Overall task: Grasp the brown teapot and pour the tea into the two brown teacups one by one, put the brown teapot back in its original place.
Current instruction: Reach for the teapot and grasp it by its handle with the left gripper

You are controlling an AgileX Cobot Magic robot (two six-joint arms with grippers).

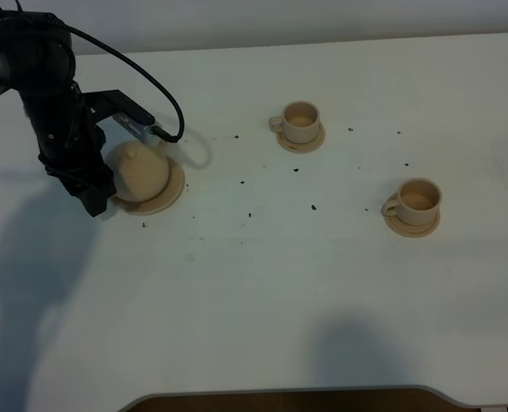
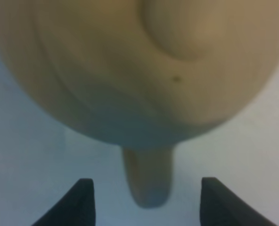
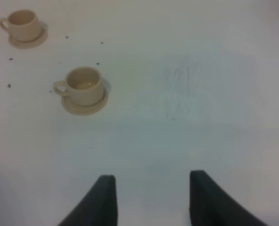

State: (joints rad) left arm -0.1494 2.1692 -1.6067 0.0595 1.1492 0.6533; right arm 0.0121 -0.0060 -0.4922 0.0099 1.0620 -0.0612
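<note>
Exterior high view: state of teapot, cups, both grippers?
brown teapot: upright on wide saucer, lid on.
left gripper: open, jaws astride teapot handle, not touching.
far teacup: upright on far saucer.
near teacup: upright on near saucer.
right gripper: open, empty.

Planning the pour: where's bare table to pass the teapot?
Bare: the near half of the table, in front of teapot, far cup and near cup; also between teapot and far cup, barring specks. Crowded: left gripper at the teapot.
</note>
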